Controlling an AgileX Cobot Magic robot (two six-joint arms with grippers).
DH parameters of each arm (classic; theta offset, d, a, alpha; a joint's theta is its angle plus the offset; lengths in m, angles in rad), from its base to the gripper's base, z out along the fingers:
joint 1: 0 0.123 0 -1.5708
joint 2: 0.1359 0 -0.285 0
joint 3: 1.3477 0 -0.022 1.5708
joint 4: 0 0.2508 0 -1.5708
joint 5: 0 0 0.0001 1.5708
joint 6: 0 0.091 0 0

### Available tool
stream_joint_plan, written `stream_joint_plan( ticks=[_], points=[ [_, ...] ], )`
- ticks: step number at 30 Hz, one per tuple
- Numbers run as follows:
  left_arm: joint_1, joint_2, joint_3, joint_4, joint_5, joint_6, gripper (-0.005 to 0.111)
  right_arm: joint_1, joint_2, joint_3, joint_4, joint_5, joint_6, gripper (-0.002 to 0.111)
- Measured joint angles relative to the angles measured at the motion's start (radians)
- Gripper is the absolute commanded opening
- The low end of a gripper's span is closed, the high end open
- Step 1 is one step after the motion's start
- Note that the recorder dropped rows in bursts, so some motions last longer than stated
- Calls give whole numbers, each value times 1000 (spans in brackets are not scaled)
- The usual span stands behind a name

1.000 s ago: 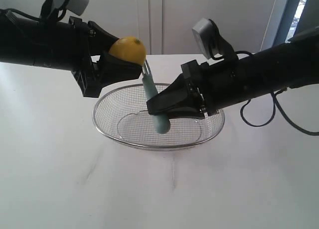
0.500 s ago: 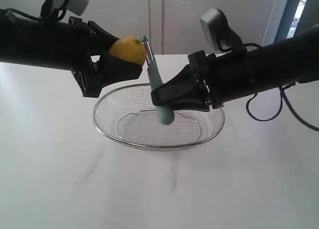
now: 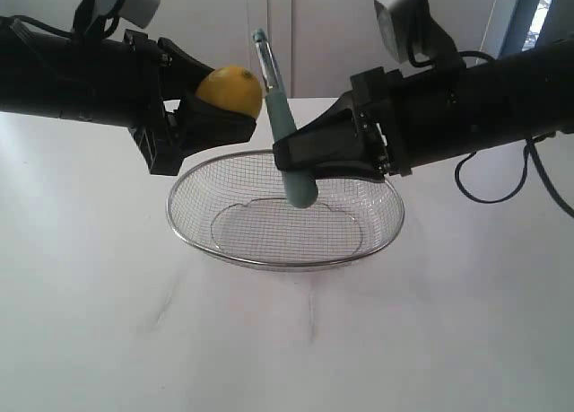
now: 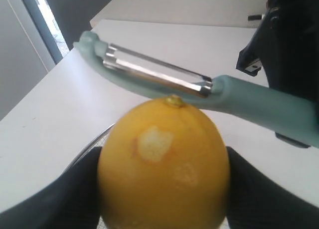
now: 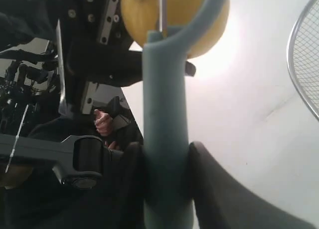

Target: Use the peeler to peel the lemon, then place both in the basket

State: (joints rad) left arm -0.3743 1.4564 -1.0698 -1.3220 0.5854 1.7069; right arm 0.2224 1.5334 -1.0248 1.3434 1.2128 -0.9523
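My left gripper (image 3: 215, 107) is shut on the yellow lemon (image 3: 230, 91), held above the basket's left rim. The lemon (image 4: 163, 161) fills the left wrist view and has a pale scraped patch near its nubby tip. My right gripper (image 3: 291, 152) is shut on the teal-green handle of the peeler (image 3: 282, 125), which stands nearly upright with its metal blade beside the lemon's right side. In the left wrist view the peeler (image 4: 159, 79) lies just beyond the lemon's tip. The right wrist view shows the peeler's handle (image 5: 167, 139) between the jaws and the lemon (image 5: 174, 14) behind its blade. The wire basket (image 3: 184, 228) sits below both.
The basket rests on a white table (image 3: 108, 322). A white wall with door panels (image 3: 314, 35) stands behind. The basket's rim (image 5: 299, 64) shows at the edge of the right wrist view. Both black arms hang over the basket.
My right gripper has lifted the peeler upward, so its blade has passed from below the lemon up along its right side to above it. The left arm and lemon have stayed still.
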Motion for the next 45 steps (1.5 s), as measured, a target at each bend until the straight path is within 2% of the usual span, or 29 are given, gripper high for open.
stream_joint_plan(
  ticks=[15, 24, 32, 45],
  points=[
    [0, 0, 0, 0, 0, 0, 0, 0, -6, 0, -102, -135, 64, 0],
    [0, 0, 0, 0, 0, 0, 0, 2, 54, 36, -101, -139, 75, 0],
    [0, 0, 0, 0, 0, 0, 0, 67, 56, 36, -97, -139, 75, 0],
    [0, 0, 0, 0, 0, 0, 0, 76, 56, 36, -89, -119, 75, 0]
  ],
)
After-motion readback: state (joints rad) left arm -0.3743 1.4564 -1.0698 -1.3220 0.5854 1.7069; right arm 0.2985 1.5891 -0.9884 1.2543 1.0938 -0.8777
